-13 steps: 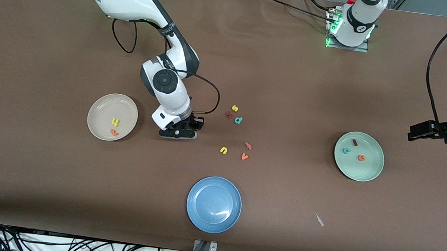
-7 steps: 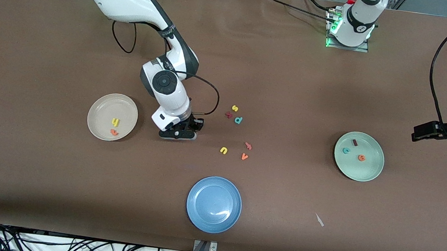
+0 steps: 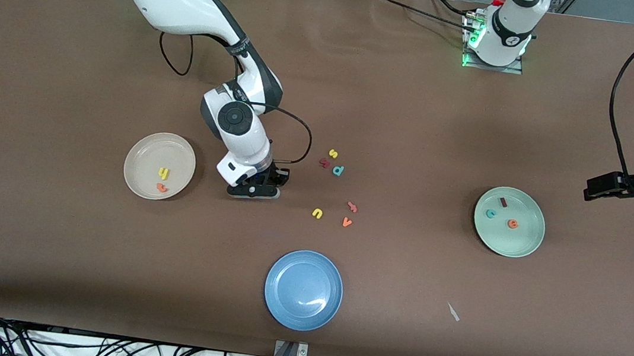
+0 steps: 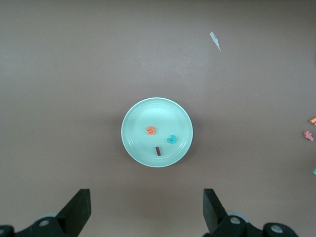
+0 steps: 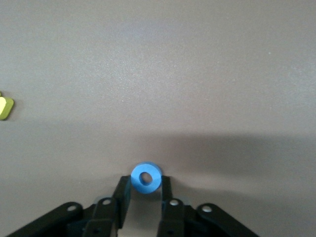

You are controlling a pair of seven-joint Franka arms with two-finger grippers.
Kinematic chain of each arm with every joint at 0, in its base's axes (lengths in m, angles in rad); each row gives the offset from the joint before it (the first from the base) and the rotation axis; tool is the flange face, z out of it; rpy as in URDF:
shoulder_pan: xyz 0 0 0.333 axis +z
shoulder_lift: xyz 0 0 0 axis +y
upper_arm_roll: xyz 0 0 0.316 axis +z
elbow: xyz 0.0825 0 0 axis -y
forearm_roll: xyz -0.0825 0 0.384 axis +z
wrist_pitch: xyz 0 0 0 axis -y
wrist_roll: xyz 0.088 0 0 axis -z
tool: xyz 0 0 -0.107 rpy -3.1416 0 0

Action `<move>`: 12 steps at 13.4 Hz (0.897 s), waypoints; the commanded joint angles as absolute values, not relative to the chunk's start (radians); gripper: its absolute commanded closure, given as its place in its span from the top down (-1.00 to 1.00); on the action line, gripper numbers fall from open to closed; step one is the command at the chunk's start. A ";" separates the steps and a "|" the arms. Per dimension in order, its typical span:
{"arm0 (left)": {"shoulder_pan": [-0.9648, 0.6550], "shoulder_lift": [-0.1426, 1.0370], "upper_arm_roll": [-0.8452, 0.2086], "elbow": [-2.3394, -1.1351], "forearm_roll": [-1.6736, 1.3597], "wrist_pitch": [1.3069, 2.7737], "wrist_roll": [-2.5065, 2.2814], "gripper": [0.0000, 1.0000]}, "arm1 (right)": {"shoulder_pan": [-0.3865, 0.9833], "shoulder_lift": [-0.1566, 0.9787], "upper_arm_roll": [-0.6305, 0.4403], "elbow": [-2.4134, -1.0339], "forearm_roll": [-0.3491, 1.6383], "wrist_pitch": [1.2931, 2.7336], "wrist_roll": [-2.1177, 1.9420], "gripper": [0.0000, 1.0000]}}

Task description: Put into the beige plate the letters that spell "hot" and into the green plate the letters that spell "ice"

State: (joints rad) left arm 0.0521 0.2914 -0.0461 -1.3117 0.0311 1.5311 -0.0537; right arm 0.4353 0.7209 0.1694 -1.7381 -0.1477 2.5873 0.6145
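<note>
My right gripper (image 3: 253,190) is down on the table between the beige plate (image 3: 144,152) and the loose letters. Its fingertips (image 5: 146,180) are shut on the blue o (image 5: 155,174), one on each side of the ring, which still lies on the table. The yellow h (image 3: 163,173) and orange t (image 3: 161,187) lie in the beige plate. The green plate (image 3: 525,240) holds the teal c (image 3: 491,214), dark red i (image 3: 504,203) and orange e (image 3: 513,224). My left gripper (image 4: 146,212) waits open in the air, looking down on the green plate (image 4: 138,118).
A blue plate (image 3: 304,290) sits near the front edge. Loose letters lie mid-table: yellow s (image 3: 333,153), teal d (image 3: 338,171), a dark red letter (image 3: 325,163), yellow u (image 3: 317,213), orange v (image 3: 346,222) and a pinkish letter (image 3: 352,207). A white scrap (image 3: 453,312) lies nearer the front camera than the green plate.
The right gripper's fingers have closed in on the blue o without leaving the spot. The left arm drifted slightly toward its end of the table, then stopped.
</note>
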 commanded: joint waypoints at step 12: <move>0.051 0.285 -0.038 -1.330 0.051 1.542 -0.043 1.00 | 0.434 0.724 0.172 -1.726 -0.155 2.611 0.614 -0.19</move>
